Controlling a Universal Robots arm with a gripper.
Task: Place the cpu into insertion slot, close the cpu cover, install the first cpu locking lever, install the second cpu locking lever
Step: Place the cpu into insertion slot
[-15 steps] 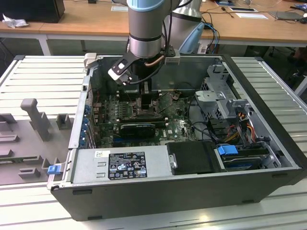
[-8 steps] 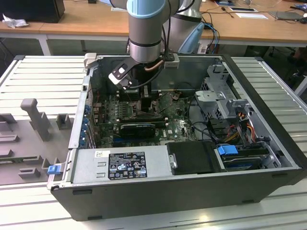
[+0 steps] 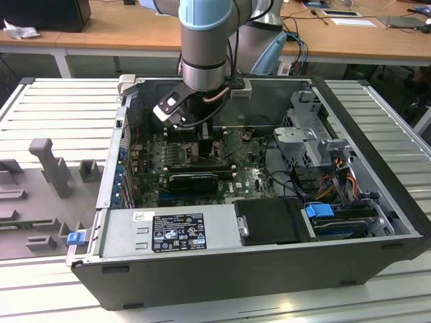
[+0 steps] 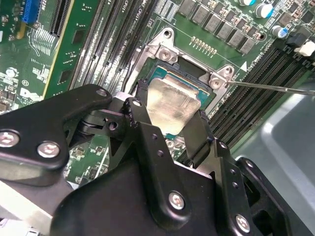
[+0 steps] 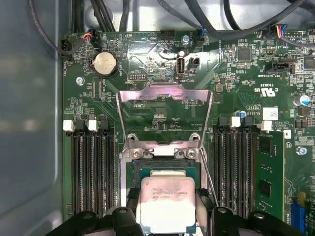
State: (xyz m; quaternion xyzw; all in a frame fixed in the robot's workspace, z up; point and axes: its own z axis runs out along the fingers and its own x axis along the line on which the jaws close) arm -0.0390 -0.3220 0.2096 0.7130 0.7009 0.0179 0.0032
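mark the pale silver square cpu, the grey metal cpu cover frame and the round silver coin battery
cpu (image 5: 165,204): first wrist view, centre of face
cpu cover (image 5: 165,91): first wrist view, bar opposite hinge
coin battery (image 5: 105,63): first wrist view, centre

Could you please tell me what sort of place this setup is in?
Probably a robotics lab or test workshop: an open computer case sits on a slatted metal table, wooden desks stand behind, and the arm's gripper holds the cpu over its motherboard.

cpu (image 5: 166,204): pale silver square, face up, over the insertion slot (image 5: 147,169)
cpu cover (image 5: 165,90): grey frame, swung open
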